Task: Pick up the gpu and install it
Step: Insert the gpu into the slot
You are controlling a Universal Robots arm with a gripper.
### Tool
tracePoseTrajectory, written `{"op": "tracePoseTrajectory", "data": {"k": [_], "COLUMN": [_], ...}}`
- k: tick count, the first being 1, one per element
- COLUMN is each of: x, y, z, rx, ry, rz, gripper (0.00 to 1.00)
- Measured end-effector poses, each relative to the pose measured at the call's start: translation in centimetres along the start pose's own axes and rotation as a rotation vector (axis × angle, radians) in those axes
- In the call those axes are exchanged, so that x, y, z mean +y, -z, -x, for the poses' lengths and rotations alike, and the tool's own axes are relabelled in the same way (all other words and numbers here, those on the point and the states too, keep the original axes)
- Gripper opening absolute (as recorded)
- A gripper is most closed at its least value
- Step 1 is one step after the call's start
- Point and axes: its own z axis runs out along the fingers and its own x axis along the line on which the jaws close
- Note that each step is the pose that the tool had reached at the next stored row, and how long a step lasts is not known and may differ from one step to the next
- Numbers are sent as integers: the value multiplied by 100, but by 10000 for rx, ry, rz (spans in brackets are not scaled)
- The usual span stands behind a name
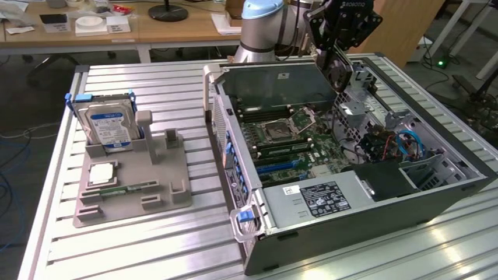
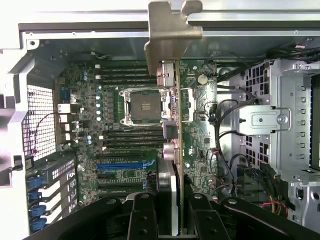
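Green gpu (image 2: 178,125) clamped edge-on in pincer (image 2: 172,217), above motherboard (image 2: 92,105) in case (image 1: 350,233), cables (image 2: 224,117) and metal cage (image 2: 295,125) alongside

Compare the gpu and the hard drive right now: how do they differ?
1. The gpu hangs in the end effector's grip above the open computer case; the hard drive sits in the grey holder on the table.
2. The gpu is a thin board with a bare metal bracket; the hard drive is a thicker silver box with a blue label.
Shared: both stand on edge.
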Motion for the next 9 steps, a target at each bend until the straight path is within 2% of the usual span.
{"op": "tracePoseTrajectory", "data": {"k": [5,9], "x": [0,0], "y": [0,0], "z": [0,0], "rx": [2,17], "ry": [79,721], "rz": [2,20], "gripper": [29,29]}}
